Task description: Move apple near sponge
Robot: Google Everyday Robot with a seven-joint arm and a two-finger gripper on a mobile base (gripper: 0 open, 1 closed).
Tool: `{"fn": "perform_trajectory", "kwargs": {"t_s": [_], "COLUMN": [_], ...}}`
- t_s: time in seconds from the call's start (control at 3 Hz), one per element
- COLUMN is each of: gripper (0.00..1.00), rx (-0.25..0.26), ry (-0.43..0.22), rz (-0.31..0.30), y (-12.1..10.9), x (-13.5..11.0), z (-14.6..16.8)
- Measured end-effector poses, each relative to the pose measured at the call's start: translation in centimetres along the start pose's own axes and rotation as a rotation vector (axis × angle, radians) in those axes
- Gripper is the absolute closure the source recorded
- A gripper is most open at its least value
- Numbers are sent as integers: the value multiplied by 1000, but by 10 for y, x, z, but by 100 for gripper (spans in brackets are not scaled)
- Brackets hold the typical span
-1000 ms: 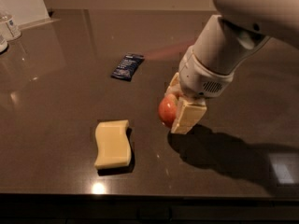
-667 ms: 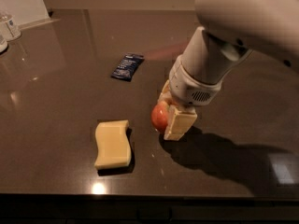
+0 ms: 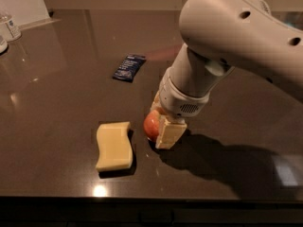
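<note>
Fingers (image 3: 170,132) pinching the apple (image 3: 150,125): one pale blocky pad on the near right side of the fruit, the other partly hidden behind it. Gripper (image 3: 159,126) sits low over the bench (image 3: 57,98), a little right of centre, pointing down from a thick white arm (image 3: 236,37) that comes in from the upper right.

Apple red and shiny, with its left half showing past the pads. It is at or just above the bench surface; cannot tell whether it touches.

Sponge (image 3: 113,146) lies flat just to the left of the apple and slightly nearer the front. Narrow strip of dark bench between the sponge's wavy right edge and the fruit; the two are apart, not touching. Its long side runs roughly front to back.

Front edge of the bench runs across the bottom of the view, near the sponge's lower end. Broad bare surface to the left of the sponge and behind it.

Dark blue snack packet (image 3: 129,68) lies farther back, well apart from both apple and sponge.

Small clear container (image 3: 9,26) at the far left edge, beside a white panel (image 3: 21,1). Arm's shadow (image 3: 222,160) falls on the bench to the right of the gripper.
</note>
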State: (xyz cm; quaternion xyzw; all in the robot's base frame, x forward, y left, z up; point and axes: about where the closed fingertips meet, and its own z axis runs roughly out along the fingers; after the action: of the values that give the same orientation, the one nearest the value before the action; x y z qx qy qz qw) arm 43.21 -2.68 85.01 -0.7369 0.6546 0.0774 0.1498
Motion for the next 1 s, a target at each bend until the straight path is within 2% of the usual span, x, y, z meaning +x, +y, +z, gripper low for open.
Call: {"fn": "perform_trajectory", "kwargs": {"t_s": [0.33, 1.0], "gripper": [59, 13], "rx": [-3, 0], "ry": [-20, -17], "rz": [2, -2], "y": [0, 1], "x": [-8, -9], "z": [8, 6]}}
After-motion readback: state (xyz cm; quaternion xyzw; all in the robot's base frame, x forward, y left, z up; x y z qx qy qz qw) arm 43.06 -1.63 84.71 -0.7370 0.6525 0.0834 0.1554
